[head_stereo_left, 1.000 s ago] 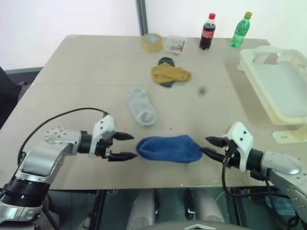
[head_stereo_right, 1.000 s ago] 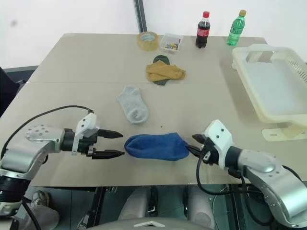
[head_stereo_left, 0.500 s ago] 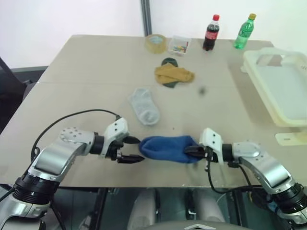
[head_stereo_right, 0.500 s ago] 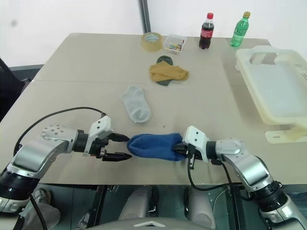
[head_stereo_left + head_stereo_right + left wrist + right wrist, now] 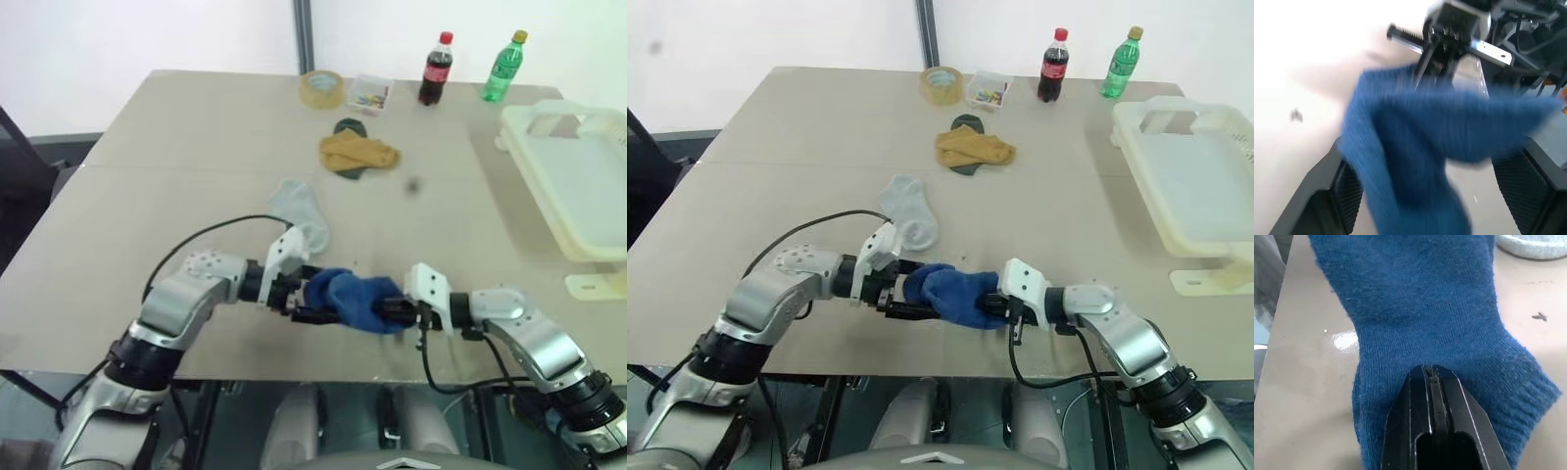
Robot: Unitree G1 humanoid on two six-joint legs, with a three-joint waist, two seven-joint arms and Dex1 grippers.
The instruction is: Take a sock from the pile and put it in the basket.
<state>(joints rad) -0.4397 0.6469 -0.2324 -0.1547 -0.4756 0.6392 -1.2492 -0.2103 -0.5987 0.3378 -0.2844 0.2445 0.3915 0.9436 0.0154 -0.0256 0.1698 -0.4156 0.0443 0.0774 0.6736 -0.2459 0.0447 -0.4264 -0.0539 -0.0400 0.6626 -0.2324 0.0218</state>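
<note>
The right gripper (image 5: 991, 305) now clamps the blue sock's (image 5: 950, 294) cuff; the left gripper (image 5: 906, 290), jaws wide, has slid in, seemingly bunching its toe.

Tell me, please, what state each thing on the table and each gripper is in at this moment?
Blue sock: bunched on the table, pinched at one end.
Right gripper: jaws shut on the blue sock.
Left gripper: jaws open around the sock's other end.
Grey sock: lying flat, untouched.
Yellow sock: crumpled over a dark green sock.
Basket: upright, holding no sock.
Cola bottle: upright, capped.
Green bottle: upright, capped.
</note>
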